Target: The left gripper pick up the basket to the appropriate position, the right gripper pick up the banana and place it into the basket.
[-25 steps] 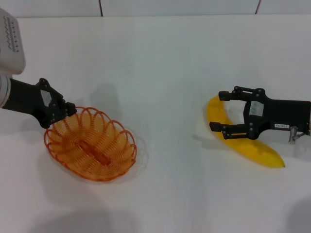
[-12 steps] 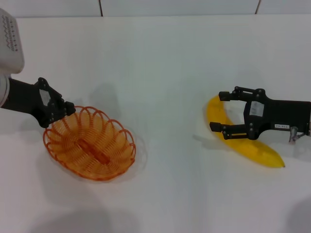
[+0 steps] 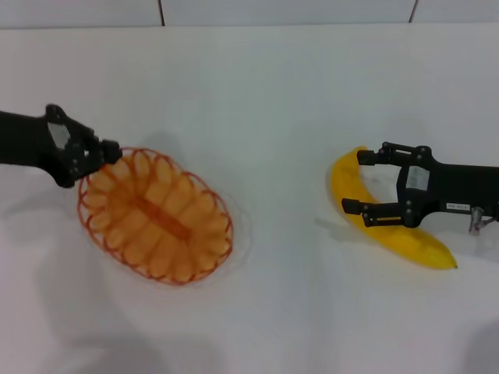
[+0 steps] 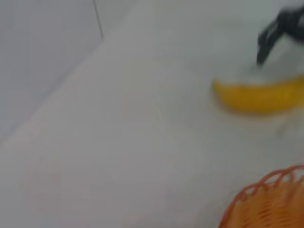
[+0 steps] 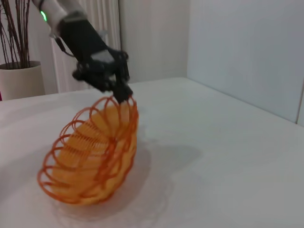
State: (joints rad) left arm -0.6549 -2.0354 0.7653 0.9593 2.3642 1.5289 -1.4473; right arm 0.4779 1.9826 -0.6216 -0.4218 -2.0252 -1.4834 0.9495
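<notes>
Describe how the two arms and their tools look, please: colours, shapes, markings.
Both are black. The left tool is a two-fingered claw; its arm has a pale segment with a green light. The right tool has a boxy body with small white labels.

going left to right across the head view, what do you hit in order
left gripper → basket → banana → right gripper, its fingers around the banana
</notes>
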